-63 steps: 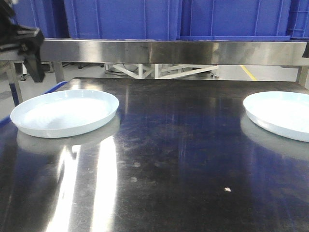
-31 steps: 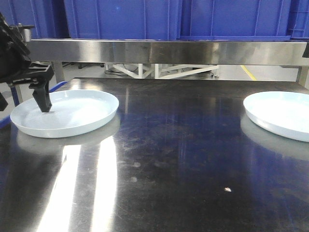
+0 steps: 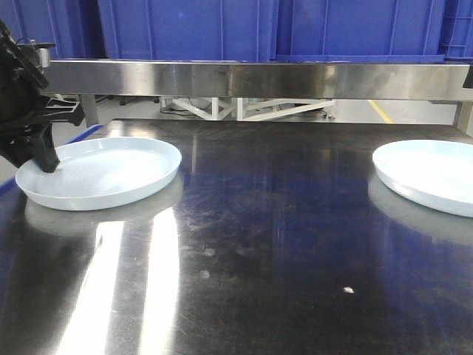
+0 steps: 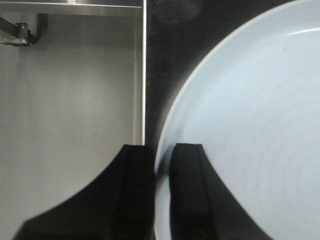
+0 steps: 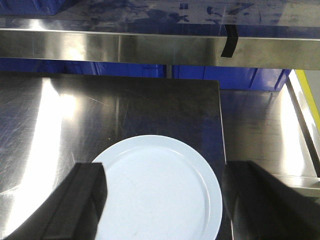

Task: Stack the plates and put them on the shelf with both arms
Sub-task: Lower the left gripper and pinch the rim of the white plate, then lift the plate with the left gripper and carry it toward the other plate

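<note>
**Two plates on the table, one arm at each**

The shiny steel table (image 3: 281, 222) has two pale blue-white plates on it. They lie flat and well apart. The left plate (image 3: 100, 171) is near the table's left edge. The right plate (image 3: 429, 174) is near the table's right edge, and the front view cuts part of it off.

The left gripper (image 3: 41, 159) is black. It is down at the left plate, on the side nearest the table's left edge. In the left wrist view its two fingers (image 4: 187, 190) are close together. One finger is inside the plate (image 4: 240, 125) and the other is outside it, with the rim in the thin gap between them. They are squeezing the rim. The outside finger hangs past the table's edge, over the grey floor (image 4: 70, 100).

The right gripper (image 5: 165, 172) is up above the table, over the right plate (image 5: 160, 195). Its fingers are spread wide and hold nothing.

Behind the table, a steel shelf (image 3: 259, 78) runs across. Blue bins (image 3: 192, 29) sit on top of it.
</note>
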`<state>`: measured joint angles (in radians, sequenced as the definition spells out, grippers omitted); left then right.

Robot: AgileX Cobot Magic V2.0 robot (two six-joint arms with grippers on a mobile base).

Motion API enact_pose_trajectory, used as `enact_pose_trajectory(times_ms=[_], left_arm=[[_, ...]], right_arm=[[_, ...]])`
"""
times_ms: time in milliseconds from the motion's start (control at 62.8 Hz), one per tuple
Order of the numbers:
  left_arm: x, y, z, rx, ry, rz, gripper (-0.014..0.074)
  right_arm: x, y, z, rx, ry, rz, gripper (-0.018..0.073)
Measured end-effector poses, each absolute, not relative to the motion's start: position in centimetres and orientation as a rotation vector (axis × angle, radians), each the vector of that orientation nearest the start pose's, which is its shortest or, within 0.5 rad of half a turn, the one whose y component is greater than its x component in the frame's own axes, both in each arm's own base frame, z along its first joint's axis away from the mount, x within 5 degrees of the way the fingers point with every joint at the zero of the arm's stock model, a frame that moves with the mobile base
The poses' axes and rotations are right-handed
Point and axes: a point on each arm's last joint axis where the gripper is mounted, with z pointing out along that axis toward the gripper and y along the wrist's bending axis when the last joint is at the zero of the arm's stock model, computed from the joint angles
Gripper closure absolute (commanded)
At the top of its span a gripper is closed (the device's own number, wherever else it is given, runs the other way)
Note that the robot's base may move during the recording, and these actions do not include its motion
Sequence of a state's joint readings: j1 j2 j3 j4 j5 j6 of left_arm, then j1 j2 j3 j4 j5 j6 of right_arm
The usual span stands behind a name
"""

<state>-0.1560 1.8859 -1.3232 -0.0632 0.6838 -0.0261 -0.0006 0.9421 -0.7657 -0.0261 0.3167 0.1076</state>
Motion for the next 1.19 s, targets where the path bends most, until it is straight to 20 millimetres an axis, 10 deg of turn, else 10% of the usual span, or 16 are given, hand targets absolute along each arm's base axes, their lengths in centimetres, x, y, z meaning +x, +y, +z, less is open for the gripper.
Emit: enact_pose_trajectory(times_ms=[382,621,1195], left_arm=[[40.3,-7.9,25.9,0.059,2.672,-0.290,0.0499],[40.3,-13.0,30.0,0.182,2.544,-0.413,0.0499],[37.6,-23.5,26.8,0.455,2.568,-0.542,0.0493]], right_arm=[[20.0,-0.1,33.8,0.088,1.975,0.045,-0.0032],[20.0,-0.1,33.8,0.088,1.976,0.045,-0.0032],[20.0,-0.1,33.8,0.088,1.976,0.045,-0.0032]])
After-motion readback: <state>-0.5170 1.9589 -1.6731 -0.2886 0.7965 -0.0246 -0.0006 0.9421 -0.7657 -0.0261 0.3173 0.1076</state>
